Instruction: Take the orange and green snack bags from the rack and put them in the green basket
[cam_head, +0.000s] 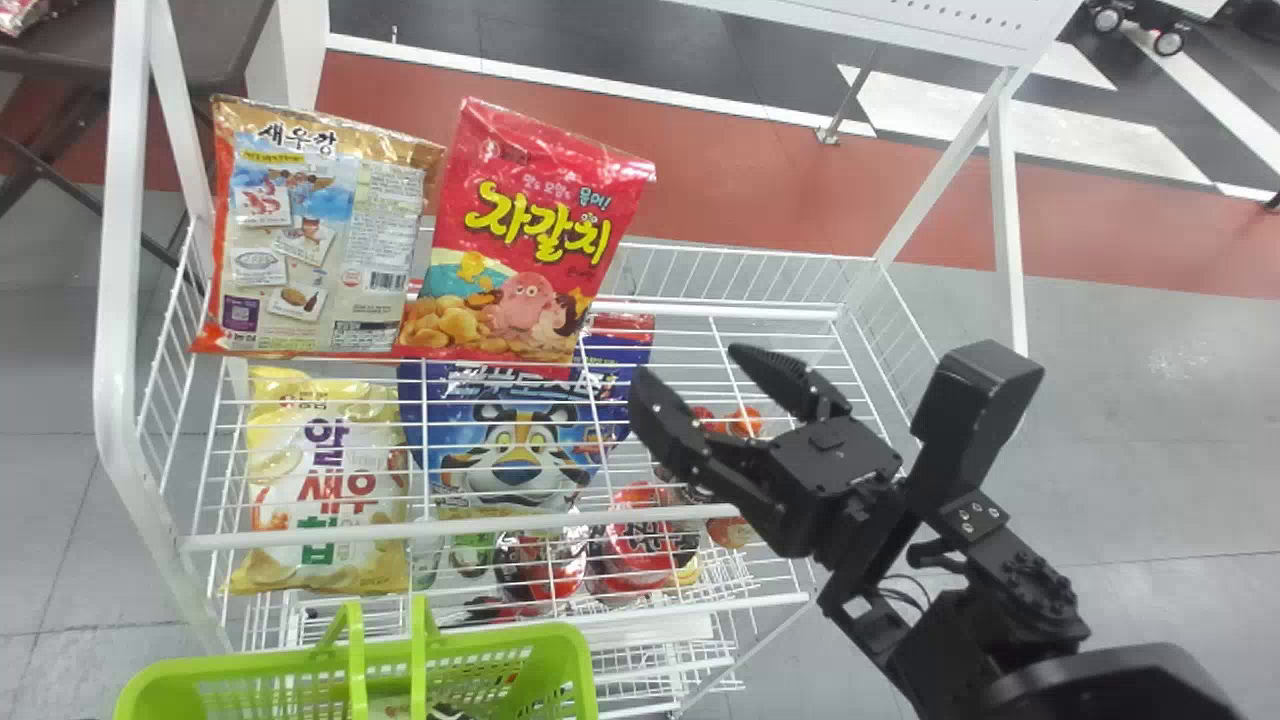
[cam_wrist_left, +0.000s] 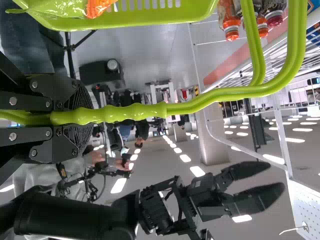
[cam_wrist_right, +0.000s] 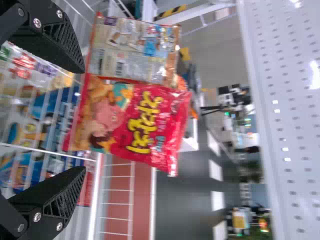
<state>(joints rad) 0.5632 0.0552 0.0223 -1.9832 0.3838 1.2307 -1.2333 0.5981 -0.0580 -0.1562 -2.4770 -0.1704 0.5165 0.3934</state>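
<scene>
I take the orange-edged snack bag (cam_head: 318, 235) as my next pick; it stands on the upper tier of the white wire rack (cam_head: 500, 523), toward its eleven o'clock corner. I'd come in from above, square to the crimped top edge, one finger each side of the film, and close just enough to pinch it without crushing the crackers. The red octopus-print snack bag (cam_head: 525, 235) stands at its three o'clock, touching it, so I should pass over that one rather than sweep across it, or I could knock it askew or nip both. Then I'd lift straight up until the bottom clears the wires before travelling. From my right gripper (cam_head: 688, 362), which is wide open with nothing between its fingers, the target lies between nine and ten o'clock, well apart, with the red bag between. The green basket (cam_head: 555, 640) sits in front of the rack, between seven and eight o'clock from that gripper; I'd keep the lowered bag off the basket's uprights. My left gripper (cam_wrist_left: 81, 119) is closed around the basket's handle (cam_wrist_left: 135, 112). Inside lie a green packet (cam_wrist_left: 55, 7) and an orange piece of wrapping (cam_wrist_left: 98, 7), so I judge the green pick done.
</scene>
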